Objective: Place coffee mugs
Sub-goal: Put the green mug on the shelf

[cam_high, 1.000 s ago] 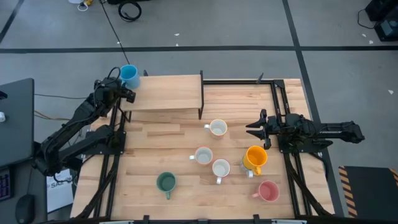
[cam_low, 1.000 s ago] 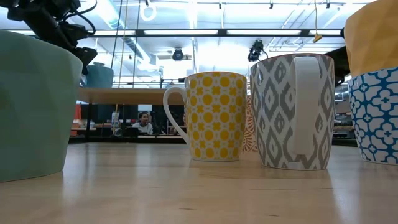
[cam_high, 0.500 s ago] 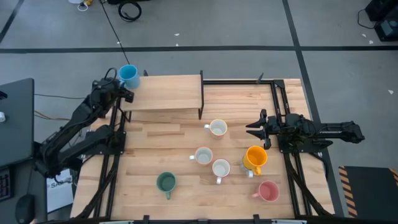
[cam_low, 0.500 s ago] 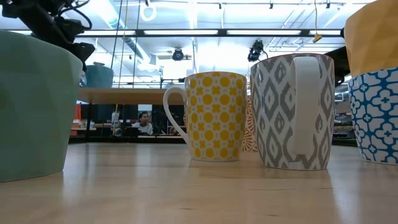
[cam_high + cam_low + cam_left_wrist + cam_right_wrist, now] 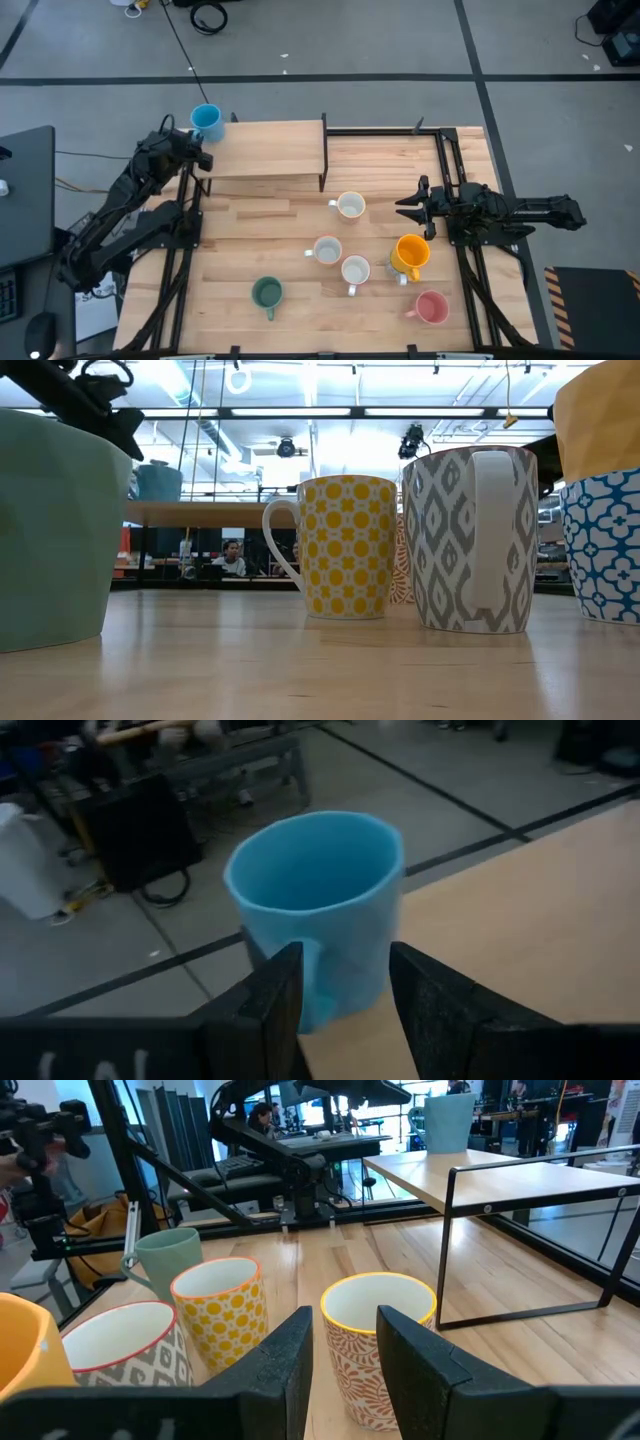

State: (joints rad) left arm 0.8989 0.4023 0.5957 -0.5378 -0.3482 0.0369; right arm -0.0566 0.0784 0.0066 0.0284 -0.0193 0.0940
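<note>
fingers apart on left gripper (image 5: 340, 1010), just in front of blue mug (image 5: 206, 120) on raised wooden shelf (image 5: 265, 150)'s corner; right gripper (image 5: 410, 206) parted, idle beside orange-yellow mug (image 5: 410, 252).

A plain sky-blue ceramic mug (image 5: 206, 121) stands upright on the far left corner of the raised wooden shelf (image 5: 265, 148). Below the shelf on the tabletop stand more mugs, all upright: an orange-patterned white mug (image 5: 350, 206) nearest it, then a grey-patterned mug (image 5: 327, 250), a yellow-dotted mug (image 5: 355, 270), a dark green mug (image 5: 267, 293), an orange-yellow mug (image 5: 411, 251) and, farthest, a pink mug (image 5: 431, 307).
</note>
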